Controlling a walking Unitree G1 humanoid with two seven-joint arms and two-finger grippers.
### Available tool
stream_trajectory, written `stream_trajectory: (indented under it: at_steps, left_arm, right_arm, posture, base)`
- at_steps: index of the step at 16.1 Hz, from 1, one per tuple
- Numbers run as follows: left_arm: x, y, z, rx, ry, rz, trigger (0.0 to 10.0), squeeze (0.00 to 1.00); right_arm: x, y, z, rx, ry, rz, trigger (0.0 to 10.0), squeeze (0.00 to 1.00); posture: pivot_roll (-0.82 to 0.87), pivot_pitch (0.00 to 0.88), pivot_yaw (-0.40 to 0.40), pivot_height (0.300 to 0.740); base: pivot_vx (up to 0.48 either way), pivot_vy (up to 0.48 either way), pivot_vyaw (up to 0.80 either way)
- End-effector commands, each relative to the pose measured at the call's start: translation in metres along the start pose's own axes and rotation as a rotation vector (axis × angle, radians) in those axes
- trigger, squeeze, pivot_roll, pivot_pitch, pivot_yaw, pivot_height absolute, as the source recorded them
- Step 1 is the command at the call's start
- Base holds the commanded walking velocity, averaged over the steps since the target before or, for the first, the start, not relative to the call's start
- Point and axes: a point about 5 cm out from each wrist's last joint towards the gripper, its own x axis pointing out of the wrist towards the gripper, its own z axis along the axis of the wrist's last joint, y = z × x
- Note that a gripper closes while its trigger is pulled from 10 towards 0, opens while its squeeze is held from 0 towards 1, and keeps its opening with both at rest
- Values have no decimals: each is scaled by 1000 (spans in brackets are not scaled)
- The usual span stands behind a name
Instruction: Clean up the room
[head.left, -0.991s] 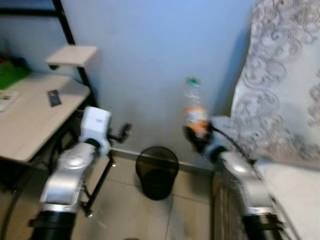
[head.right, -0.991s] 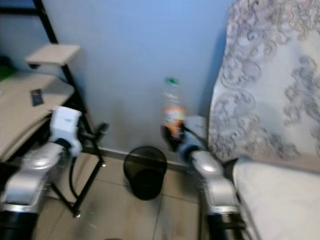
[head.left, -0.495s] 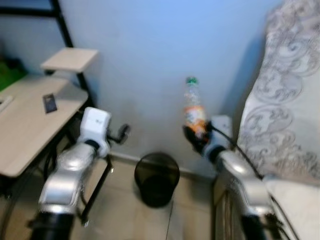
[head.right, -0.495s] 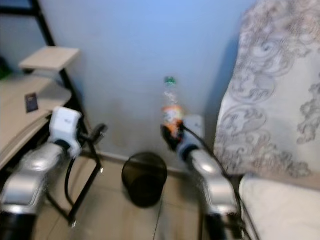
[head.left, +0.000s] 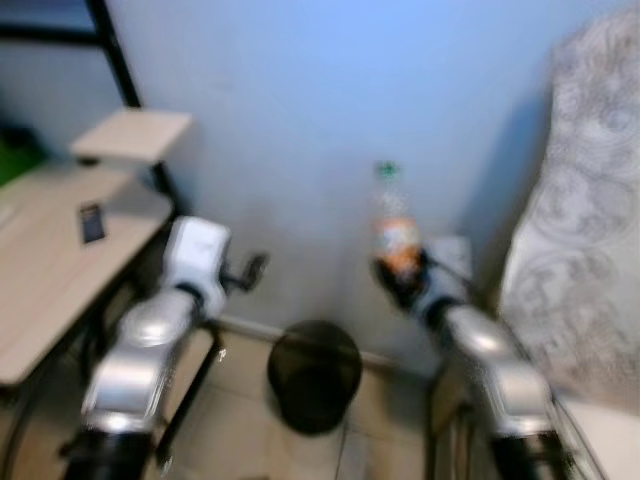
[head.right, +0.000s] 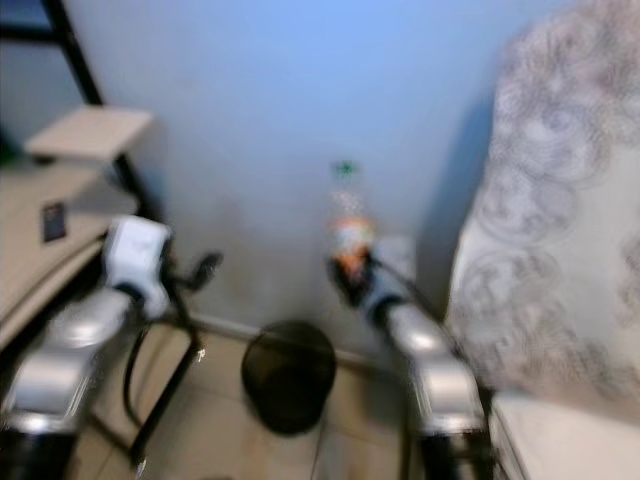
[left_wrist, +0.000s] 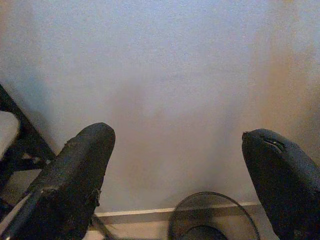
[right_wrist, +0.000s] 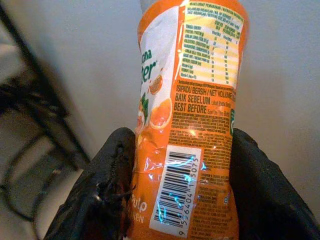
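**A:** so where's the bottle (right_wrist: 187, 115) right now?

**B:** in the right gripper (right_wrist: 180, 200). Black fingers (right_wrist: 102, 195) are squeezed against both sides of it, over the lower part of the orange label, near the barcode. It's held upright, green cap on top, up in front of the blue wall (head.left: 330, 110). Head views are pretty blurry, but that much is clear.

**A:** and the bin?

**B:** black mesh bin (head.left: 314, 373) sits on the tile floor (head.left: 240, 430) against the wall, below the bottle and a bit toward the robot's left. Bottle is well above it, not touching.

**A:** left arm doing anything?

**B:** left gripper (left_wrist: 185, 175) is spread wide with nothing in it, pointed at the wall. You can see the bin's rim between its fingertips in the wrist view. It's raised just beside the desk.

**A:** what else is around?

**B:** a light wood desk (head.left: 50, 290) with black frame on the robot's left, a small dark thing (head.left: 91, 222) lying on it (can't tell what), and a little shelf (head.left: 130, 135) above. A patterned cloth-covered panel stands on the right.
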Motion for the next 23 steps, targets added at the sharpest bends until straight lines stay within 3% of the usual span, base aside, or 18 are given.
stream_trajectory:
  at_steps: [1,3,7,9,10,12,15,17,21,23]
  left_arm:
    - [-3,10,1,14,2,36,10000,0]
    - [-3,10,2,16,2,32,10000,0]
    - [-12,1,1,40,-6,-25,10000,0]
    - [-14,-2,-4,45,11,-64,10000,0]
    - [-13,-6,-11,126,51,-157,10000,0]
    - [-16,-9,-17,221,86,-254,10000,0]
    - [-22,-6,-25,320,144,-406,10000,0]
    - [-25,-1,-30,422,184,-479,10000,0]
    - [-28,-3,-35,461,235,-626,10000,0]
    - [-26,0,-34,485,238,-638,10000,0]
  right_arm:
    - [4,15,7,-3,-24,52,10000,0]
    - [3,15,6,23,-23,48,10000,0]
    - [-5,6,9,-9,-31,26,10000,0]
    - [-3,-2,7,-103,-7,23,10000,0]
    - [4,-6,1,-200,58,88,10000,0]
    - [9,-3,-9,-269,120,177,10000,0]
    - [18,0,-48,-453,315,307,10000,0]
    - [27,-7,-69,-550,425,260,10000,0]
    - [31,-19,-91,-597,573,125,10000,0]
    - [28,-19,-99,-607,641,130,10000,0]
  posture:
    - [109,0,13,740]
    - [114,0,9,740]
    - [110,0,3,740]
    - [120,0,-7,740]
    - [122,0,-12,740]
    - [125,0,-17,740]
    - [138,0,-31,740]
    - [139,0,-28,740]
    - [145,0,-28,740]
    - [143,0,-26,740]
  base:
    - [337,0,800]
    - [336,0,256]
    - [283,0,0]
    - [0,0,0]
    - [0,0,0]
    - [0,0,0]
    - [0,0,0]
    - [0,0,0]
    - [0,0,0]
    - [0,0,0]
